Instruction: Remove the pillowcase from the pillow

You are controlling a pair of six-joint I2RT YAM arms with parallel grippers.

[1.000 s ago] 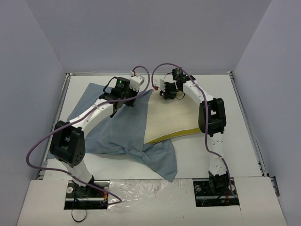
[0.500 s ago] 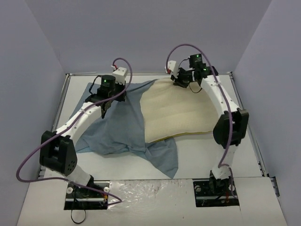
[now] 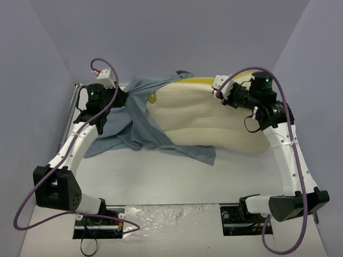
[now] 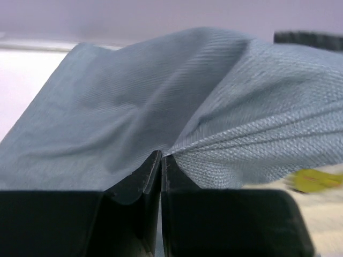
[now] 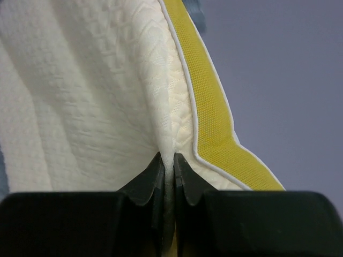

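The cream quilted pillow (image 3: 203, 118) is lifted at its far right edge, its yellow band (image 5: 214, 118) showing along the top. The grey-blue pillowcase (image 3: 136, 120) is bunched over the pillow's left end and trails down to the table on the left and beneath the pillow's front. My left gripper (image 3: 113, 96) is shut on a fold of the pillowcase (image 4: 161, 107) at the far left. My right gripper (image 3: 221, 96) is shut on the pillow's cream fabric (image 5: 107, 96) beside the yellow band. A small yellow tag (image 3: 153, 98) shows on the pillow's left end.
The white table (image 3: 177, 182) is walled by grey-violet panels on three sides. The arm bases sit on black plates at the near edge, with foil-like film between them. Purple cables loop above both arms.
Both grippers have risen and moved apart, left going left, right going right. The pillow has been drawn right and further out of the pillowcase, which has bunched at the pillow's left end.
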